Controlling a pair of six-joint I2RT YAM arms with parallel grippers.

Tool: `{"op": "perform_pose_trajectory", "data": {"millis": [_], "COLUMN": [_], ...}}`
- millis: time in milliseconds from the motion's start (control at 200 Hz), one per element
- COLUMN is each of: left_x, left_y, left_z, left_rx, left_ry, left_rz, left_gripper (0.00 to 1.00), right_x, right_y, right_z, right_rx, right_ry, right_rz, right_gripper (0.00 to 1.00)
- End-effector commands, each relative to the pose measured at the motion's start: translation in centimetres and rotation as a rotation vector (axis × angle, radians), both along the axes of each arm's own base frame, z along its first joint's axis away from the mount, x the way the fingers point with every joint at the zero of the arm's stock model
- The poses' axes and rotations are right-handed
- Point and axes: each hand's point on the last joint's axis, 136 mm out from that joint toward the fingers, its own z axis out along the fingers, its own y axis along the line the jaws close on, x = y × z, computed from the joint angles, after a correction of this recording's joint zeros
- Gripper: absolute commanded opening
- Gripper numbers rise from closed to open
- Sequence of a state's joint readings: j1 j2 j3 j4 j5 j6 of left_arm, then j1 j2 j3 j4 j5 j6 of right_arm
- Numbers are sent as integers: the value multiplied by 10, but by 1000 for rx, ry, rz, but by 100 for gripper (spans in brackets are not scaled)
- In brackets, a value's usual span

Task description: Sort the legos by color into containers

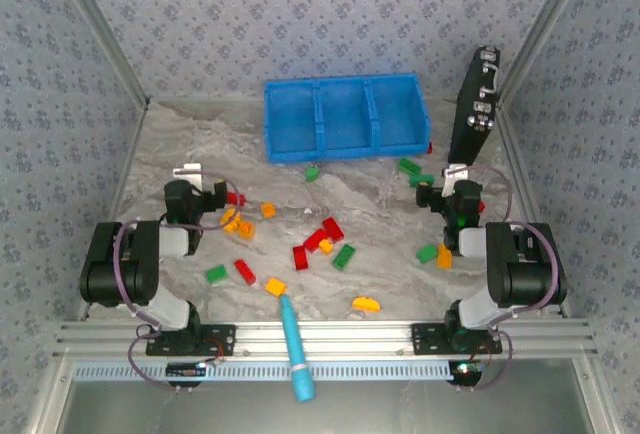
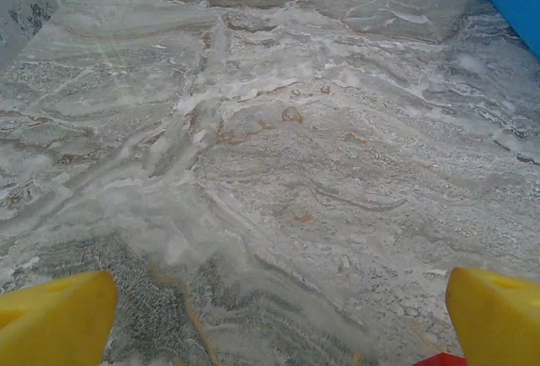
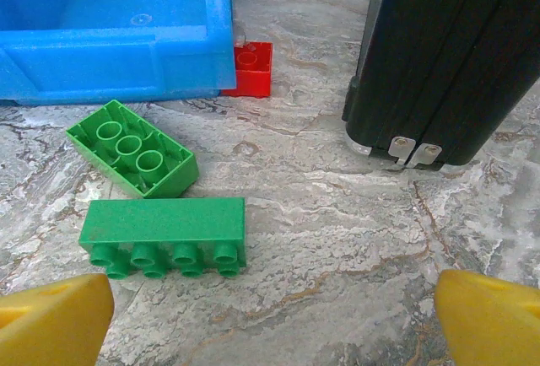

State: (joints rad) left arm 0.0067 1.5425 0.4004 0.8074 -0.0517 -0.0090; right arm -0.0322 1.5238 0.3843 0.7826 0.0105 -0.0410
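Red lego [image 3: 251, 69], half hidden behind tray [image 3: 118, 62] corner, ahead of open right hand [image 3: 272, 320]; left hand [image 2: 276, 320] open above desk [image 2: 270, 172].

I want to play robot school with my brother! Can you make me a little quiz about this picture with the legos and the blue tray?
1. True or false: some legos already lie inside the blue tray.
2. In the top view, what stands upright beside the tray's right end? A) a black case B) a green bottle C) a yellow cup
3. In the right wrist view, what colour are the two bricks between the right gripper and the tray?
Key: 1 false; 2 A; 3 green.
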Motion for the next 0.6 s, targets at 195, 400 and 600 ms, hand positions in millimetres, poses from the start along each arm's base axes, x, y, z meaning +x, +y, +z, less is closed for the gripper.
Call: {"op": "perform_pose_trajectory", "data": {"millis": [195,400,600], "left_x": [5,5,5], "left_y": [-1,-1,0], "left_z": [9,9,9], "left_rx": [-15,-15,-15], "left_ry": [-26,-25,-26], "left_rz": [-5,-6,-4], "left_gripper": [100,100,100], "right_x": [5,5,5], "right_y": [0,-1,-1], "right_z": [9,9,9], "right_rx": [11,12,12], "right_ry": [-28,-28,-29], "right_rz": [1,-1,-1], "right_gripper": [100,100,99]}}
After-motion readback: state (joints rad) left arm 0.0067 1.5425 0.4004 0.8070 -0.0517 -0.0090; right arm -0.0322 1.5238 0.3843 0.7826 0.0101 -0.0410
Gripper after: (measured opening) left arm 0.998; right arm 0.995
